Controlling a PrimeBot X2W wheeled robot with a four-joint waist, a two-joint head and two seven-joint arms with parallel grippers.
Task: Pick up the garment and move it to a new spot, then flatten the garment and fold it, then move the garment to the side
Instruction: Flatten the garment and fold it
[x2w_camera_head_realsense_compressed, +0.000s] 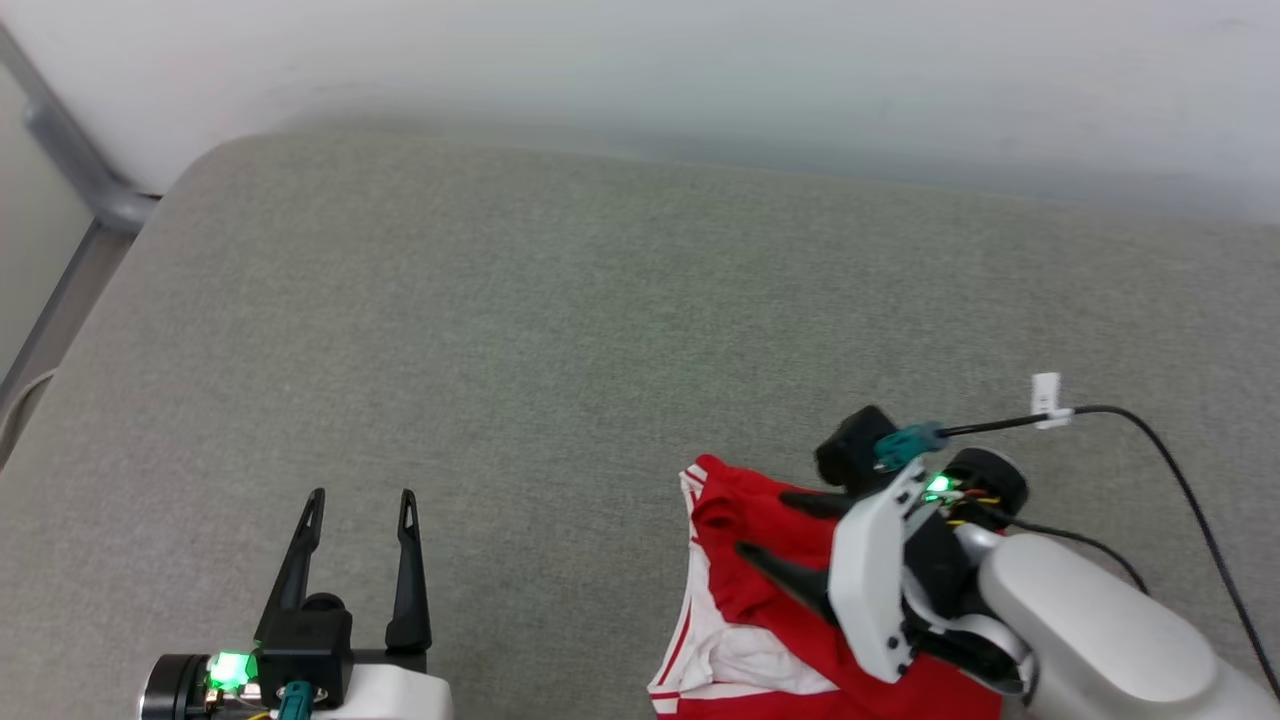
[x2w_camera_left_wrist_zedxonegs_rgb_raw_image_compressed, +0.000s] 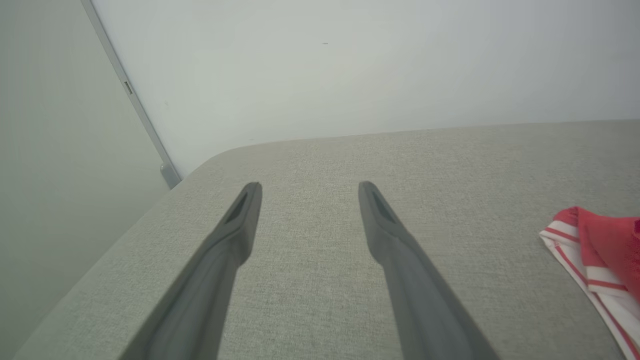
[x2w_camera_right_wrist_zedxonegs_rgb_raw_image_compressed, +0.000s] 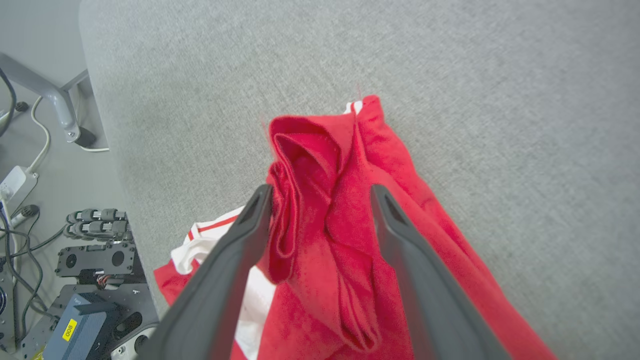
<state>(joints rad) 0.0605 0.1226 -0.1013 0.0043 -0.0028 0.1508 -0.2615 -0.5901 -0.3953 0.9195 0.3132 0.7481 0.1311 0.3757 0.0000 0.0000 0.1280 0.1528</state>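
grey padded surface (x2w_camera_head_realsense_compressed: 500, 330), near right: garment (x2w_camera_head_realsense_compressed: 745, 560) lies crumpled at the edge, not yet flattened or folded. my right claw (x2w_camera_right_wrist_zedxonegs_rgb_raw_image_compressed: 321, 192) stands unclenched astride a red ridge; my left claw (x2w_camera_head_realsense_compressed: 362, 497) hangs open, well apart.

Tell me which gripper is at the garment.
The right gripper: its open fingers straddle a bunched red fold of the garment. The left gripper sits open over bare grey cushion.

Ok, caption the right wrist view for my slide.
Right pincer open around a bunched fold of the red garment on the grey cushion.
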